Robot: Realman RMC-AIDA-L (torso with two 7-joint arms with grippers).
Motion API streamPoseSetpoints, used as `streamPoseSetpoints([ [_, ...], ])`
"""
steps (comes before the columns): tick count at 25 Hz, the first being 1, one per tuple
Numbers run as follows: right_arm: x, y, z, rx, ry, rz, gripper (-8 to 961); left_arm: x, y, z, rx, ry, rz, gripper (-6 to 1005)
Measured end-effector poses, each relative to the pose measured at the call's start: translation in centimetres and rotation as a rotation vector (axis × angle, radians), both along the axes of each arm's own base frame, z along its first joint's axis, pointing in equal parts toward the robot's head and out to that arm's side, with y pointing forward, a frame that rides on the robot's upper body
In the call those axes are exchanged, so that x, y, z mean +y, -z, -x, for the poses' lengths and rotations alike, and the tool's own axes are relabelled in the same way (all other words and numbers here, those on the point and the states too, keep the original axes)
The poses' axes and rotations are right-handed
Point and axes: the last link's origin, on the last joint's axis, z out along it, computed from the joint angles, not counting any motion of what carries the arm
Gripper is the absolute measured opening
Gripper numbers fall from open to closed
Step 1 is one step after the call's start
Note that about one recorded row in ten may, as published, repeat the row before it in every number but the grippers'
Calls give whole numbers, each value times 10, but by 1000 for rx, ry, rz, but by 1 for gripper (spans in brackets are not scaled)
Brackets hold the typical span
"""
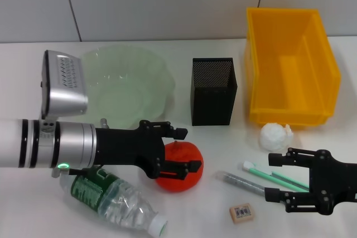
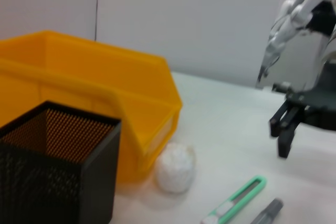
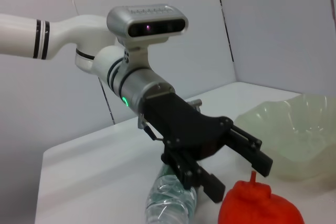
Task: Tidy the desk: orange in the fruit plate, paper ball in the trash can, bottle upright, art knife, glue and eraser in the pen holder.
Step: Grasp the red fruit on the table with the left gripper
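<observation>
on the white desk (image 1: 184,215) before grey wall panels (image 1: 167,4), both hands gape wide, holding nothing.

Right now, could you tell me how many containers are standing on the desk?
3: the green fruit plate at the back left, the black mesh pen holder in the middle, and the yellow bin at the back right. None appears hidden.

Fruit plate (image 1: 114,82) left of pen holder (image 1: 213,90), trash can (image 1: 290,65) right, orange (image 1: 179,166) seemingly nearer.
</observation>
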Motion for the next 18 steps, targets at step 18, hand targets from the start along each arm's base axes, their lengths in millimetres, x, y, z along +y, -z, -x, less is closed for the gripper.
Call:
streamPoseSetpoints([
  [18, 1, 0, 1, -2, -4, 0, 773, 5, 5, 8, 114, -15, -14, 772],
])
